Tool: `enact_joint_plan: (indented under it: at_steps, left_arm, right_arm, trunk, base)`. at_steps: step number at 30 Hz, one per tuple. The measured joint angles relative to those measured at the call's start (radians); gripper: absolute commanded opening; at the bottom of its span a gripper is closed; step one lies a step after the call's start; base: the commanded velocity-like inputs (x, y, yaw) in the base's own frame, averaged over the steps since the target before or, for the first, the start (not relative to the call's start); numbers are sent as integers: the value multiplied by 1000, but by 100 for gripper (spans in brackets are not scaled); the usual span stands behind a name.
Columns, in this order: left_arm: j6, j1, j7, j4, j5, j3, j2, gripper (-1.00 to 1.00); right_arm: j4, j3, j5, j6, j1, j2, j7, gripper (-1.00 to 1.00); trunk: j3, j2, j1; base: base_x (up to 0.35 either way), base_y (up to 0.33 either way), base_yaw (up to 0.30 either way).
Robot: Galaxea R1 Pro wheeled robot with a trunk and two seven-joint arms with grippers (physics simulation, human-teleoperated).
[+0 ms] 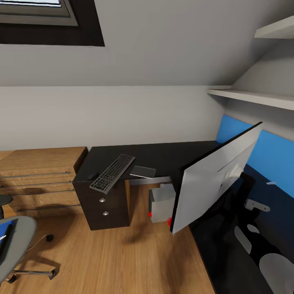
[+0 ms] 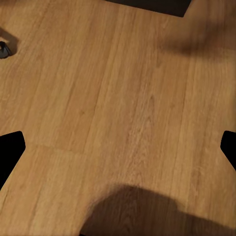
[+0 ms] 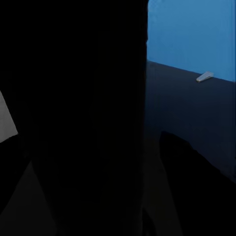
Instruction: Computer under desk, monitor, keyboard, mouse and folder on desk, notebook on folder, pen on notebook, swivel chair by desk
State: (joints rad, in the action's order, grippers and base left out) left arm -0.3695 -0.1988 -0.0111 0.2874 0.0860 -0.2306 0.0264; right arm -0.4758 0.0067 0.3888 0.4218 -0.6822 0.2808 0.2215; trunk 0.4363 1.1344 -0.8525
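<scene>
Swivel chair (image 1: 18,245) with the blue folder (image 1: 5,241) sits far left, keyboard (image 1: 112,172) mid-desk (image 1: 163,157), monitor (image 1: 212,181) tilted close right by my right arm; my left gripper (image 2: 118,147) is spread over floor, right one unclear.

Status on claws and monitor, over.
Left claw open over wooden floor. Right claw: cannot tell. Large flat pale-backed monitor tilted over black desk. Slim silver-grey keyboard on desk.

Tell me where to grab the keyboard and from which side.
Judging from the head view: take the keyboard across its narrow width near the middle, coming from above. It lies flat and slim on the desk, its near end overhanging the front edge.
</scene>
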Motion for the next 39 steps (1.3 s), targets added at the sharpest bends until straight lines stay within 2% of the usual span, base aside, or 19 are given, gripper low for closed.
enact_joint_plan:
  at_steps: [26, 39]
  left_arm:
    - [0, 0, 0, 0, 0, 0, 0, 100]
    - [0, -1, 0, 0, 0, 0, 0, 100]
  right_arm:
    - [0, 0, 0, -2, 0, 0, 0, -100]
    - [-1, 1, -9, -4, 0, -1, -2, -100]
  trunk:
    - [0, 0, 0]
    - [0, 0, -1]
  base:
    - [-2, 0, 0]
    - [-218, 0, 0]
